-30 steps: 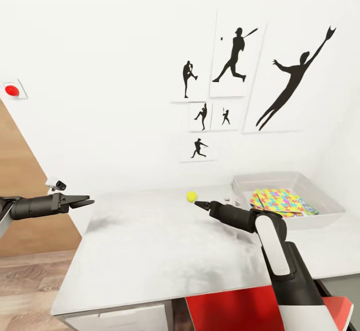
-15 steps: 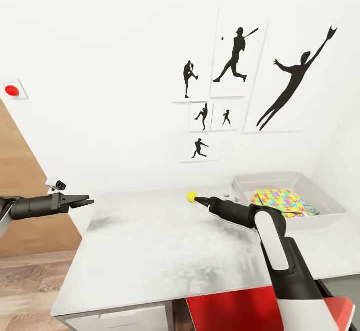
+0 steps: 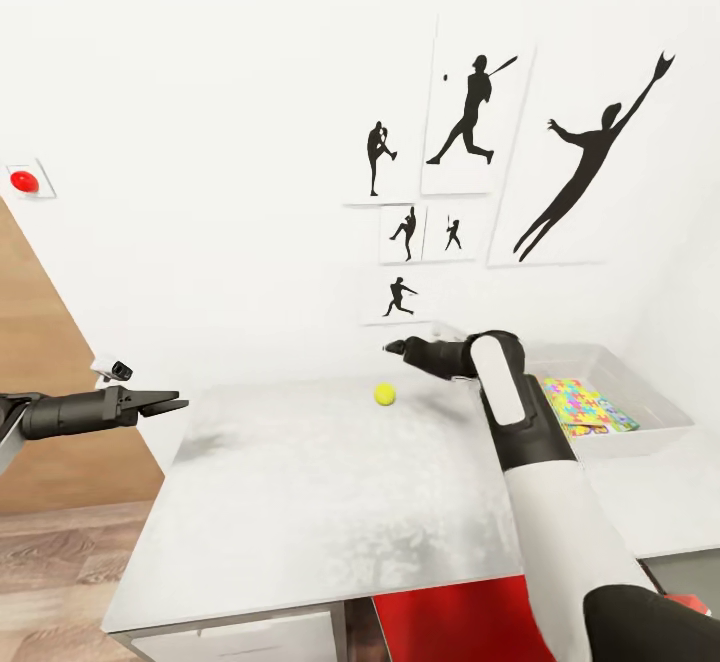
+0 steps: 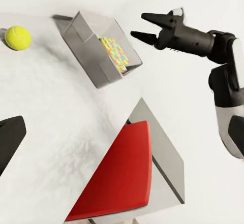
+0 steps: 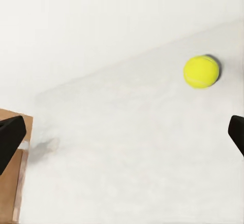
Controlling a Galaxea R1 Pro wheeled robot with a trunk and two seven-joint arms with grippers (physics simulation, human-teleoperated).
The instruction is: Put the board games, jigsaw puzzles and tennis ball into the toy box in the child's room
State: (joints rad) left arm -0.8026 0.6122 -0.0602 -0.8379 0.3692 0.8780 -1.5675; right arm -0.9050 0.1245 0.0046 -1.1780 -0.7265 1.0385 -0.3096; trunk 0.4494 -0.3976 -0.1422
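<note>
A yellow tennis ball [image 3: 385, 394] lies on the grey table [image 3: 330, 502] near its back edge, and it is also seen in the wrist views [image 4: 18, 37] [image 5: 201, 71]. My right gripper [image 3: 392, 347] hovers open just above and behind the ball, holding nothing; its two spread fingers [image 4: 152, 17] stand apart. A grey toy box [image 3: 640, 382] [image 4: 91, 56] sits at the table's right end with a colourful jigsaw puzzle [image 3: 585, 407] [image 4: 116, 54] inside. Out past the table's left edge, my left gripper [image 3: 170, 404] is open and empty.
Red furniture [image 3: 450, 622] [image 4: 119, 178] sits under the table's front right. A white wall with black sports silhouettes [image 3: 470, 122] rises behind the table. Wooden flooring [image 3: 50, 582] and a brown panel [image 3: 30, 342] lie to the left.
My right arm has lifted and its gripper has risen from table level right beside the ball to a spot above it. The ball and the left arm have stayed put.
</note>
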